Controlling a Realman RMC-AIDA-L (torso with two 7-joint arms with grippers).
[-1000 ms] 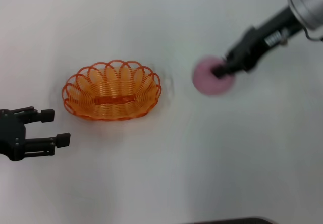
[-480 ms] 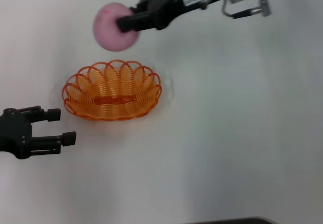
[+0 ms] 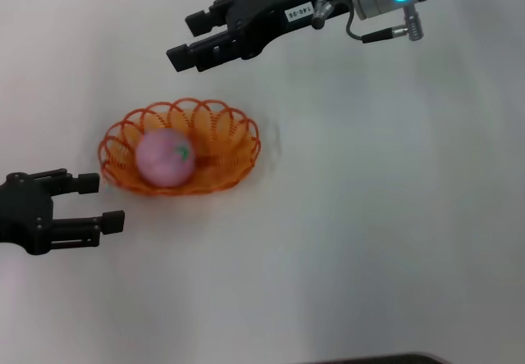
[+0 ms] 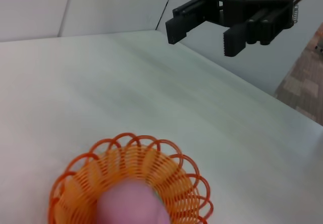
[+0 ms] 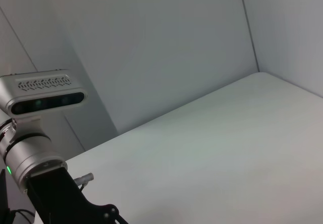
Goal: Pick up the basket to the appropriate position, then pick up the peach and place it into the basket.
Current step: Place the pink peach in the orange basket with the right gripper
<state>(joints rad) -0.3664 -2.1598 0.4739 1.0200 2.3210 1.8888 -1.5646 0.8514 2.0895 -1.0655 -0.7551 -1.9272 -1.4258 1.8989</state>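
Orange wire basket [image 3: 180, 146] sits on the white table [image 3: 369, 216], left of centre in the head view. The pale pink peach [image 3: 165, 158] lies inside it, toward the basket's left end, green stem mark facing up. The right pincer [image 3: 187, 39] hangs above and beyond the basket, clear of it, fingers apart and holding nothing. The left pincer [image 3: 97, 202] rests low at the table's left edge, near the basket's left end but not touching it, fingers apart and empty.

Left wrist view: the basket [image 4: 132, 181] fills the lower part, the peach [image 4: 132, 204] blurred within its scalloped rim. The right pincer [image 4: 202, 24] hangs overhead, fingers spread.

Right wrist view: bare table [image 5: 227, 148], grey walls, and the left arm's wrist camera [image 5: 43, 92] above its pincer.
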